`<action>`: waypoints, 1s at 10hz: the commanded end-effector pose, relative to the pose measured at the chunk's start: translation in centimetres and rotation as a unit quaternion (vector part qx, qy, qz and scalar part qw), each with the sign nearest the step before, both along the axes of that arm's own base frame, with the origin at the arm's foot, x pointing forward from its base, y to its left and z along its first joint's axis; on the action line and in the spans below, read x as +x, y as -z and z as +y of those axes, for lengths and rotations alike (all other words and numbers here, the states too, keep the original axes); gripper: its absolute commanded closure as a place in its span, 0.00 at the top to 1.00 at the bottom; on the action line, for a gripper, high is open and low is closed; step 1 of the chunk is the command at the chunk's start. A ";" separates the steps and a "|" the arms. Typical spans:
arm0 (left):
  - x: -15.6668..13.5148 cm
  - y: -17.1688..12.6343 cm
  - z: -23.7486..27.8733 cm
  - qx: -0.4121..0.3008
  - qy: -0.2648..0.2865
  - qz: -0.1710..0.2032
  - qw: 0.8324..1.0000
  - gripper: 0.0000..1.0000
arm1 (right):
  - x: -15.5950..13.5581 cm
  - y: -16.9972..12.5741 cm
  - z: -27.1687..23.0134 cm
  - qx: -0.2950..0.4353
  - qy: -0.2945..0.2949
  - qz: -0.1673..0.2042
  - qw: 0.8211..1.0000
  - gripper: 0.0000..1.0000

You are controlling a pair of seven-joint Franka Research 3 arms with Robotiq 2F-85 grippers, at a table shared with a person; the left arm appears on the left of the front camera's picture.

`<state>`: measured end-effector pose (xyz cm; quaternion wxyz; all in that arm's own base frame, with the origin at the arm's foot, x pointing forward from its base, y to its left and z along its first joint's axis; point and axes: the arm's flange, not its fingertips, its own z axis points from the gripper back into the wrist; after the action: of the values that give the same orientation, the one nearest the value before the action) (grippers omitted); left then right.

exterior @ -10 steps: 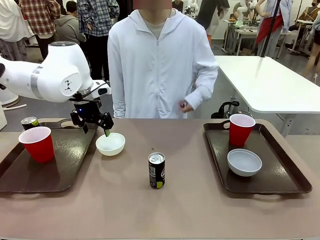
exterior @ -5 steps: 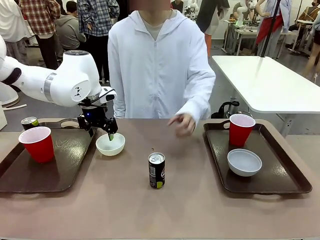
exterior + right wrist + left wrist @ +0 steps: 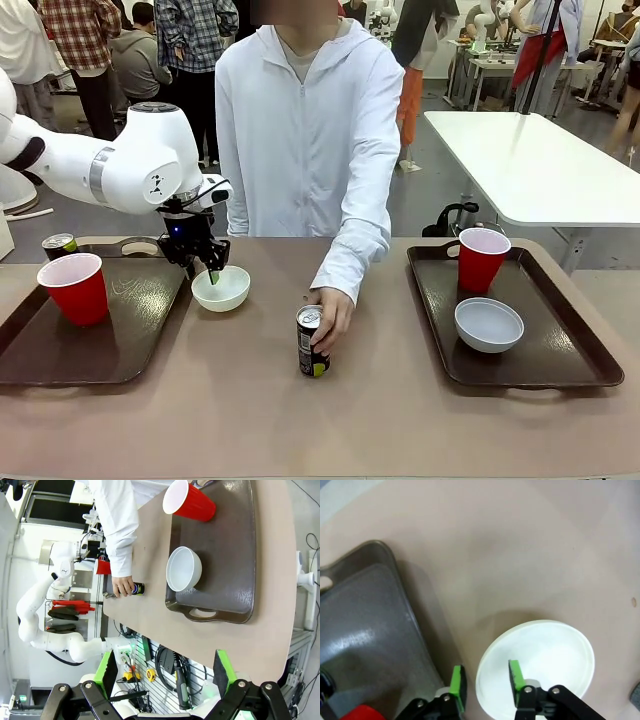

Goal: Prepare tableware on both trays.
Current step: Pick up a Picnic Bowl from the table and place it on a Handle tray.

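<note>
1. The left gripper (image 3: 211, 272) is down at the far-left rim of the white bowl (image 3: 221, 288) on the bare table. In the left wrist view its two green pads (image 3: 516, 675) stand a little apart with the bowl's rim (image 3: 485, 677) between them, one pad outside the wall and one inside. The jaws look partly open and I cannot tell that either pad presses on the rim.
2. That bowl sits just beside the right edge of the left tray (image 3: 60, 345), off it. On the tray stand a red cup (image 3: 75, 287) and, behind it, a dark can (image 3: 59, 245).
3. The right gripper (image 3: 165, 672) hangs high above the table, tilted well away from straight down, with its fingers spread wide and nothing between them.
4. Below it, the right tray (image 3: 230, 555) carries a second white bowl (image 3: 184, 569) and a second red cup (image 3: 189, 501), near each other but apart.
5. A second can (image 3: 312, 343) stands upright in the middle of the table between the two trays. The person's hand (image 3: 333, 315) is wrapped round its upper part.
</note>
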<state>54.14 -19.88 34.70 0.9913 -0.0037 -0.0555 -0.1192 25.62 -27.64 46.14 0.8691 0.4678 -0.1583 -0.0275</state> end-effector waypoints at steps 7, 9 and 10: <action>-1.0 -1.1 0.1 0.019 -0.025 0.022 0.999 0.00 | -0.1 0.0 -0.1 0.003 -0.003 -0.004 1.000 1.00; -3.3 -5.1 2.0 -0.005 -0.036 0.019 0.999 0.00 | -0.1 0.0 -0.1 0.003 -0.003 -0.004 1.000 1.00; -4.8 -6.7 2.9 -0.010 -0.028 0.013 0.999 0.00 | -0.1 0.0 -0.1 0.003 -0.003 -0.004 1.000 1.00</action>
<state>51.59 -18.36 39.77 0.9949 -0.0039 -0.0395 -0.0927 25.62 -27.64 46.12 0.8692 0.4678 -0.1581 -0.0277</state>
